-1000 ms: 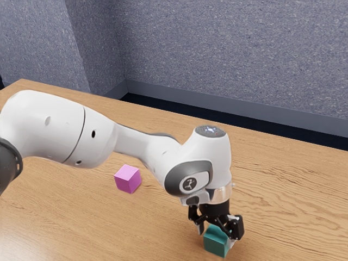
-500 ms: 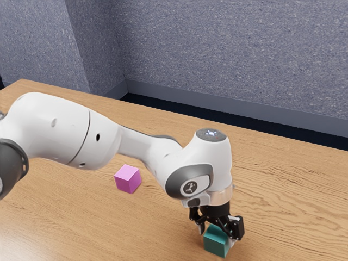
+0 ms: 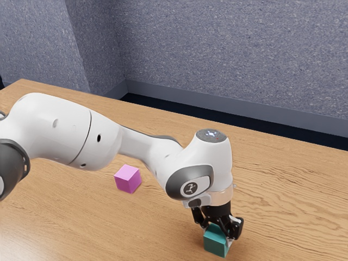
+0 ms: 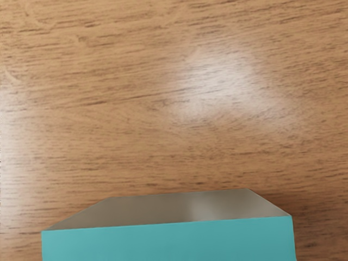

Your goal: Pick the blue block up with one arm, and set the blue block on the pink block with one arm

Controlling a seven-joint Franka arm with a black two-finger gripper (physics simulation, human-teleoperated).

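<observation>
1. While blue block (image 3: 216, 244) sits on bench (image 3: 283, 179), well off its wall-side edge, gripper (image 3: 217, 229) is down over it, closed on it, fingers either side.
2. Pink block (image 3: 128, 179) well apart, twd exterior view's left.

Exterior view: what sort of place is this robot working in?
Probably a bare test room or lab, shown as a simulator's render: a wooden table, grey textured walls with a dark baseboard, and a white robot arm bent over a blue block, with a pink block nearby.
</observation>
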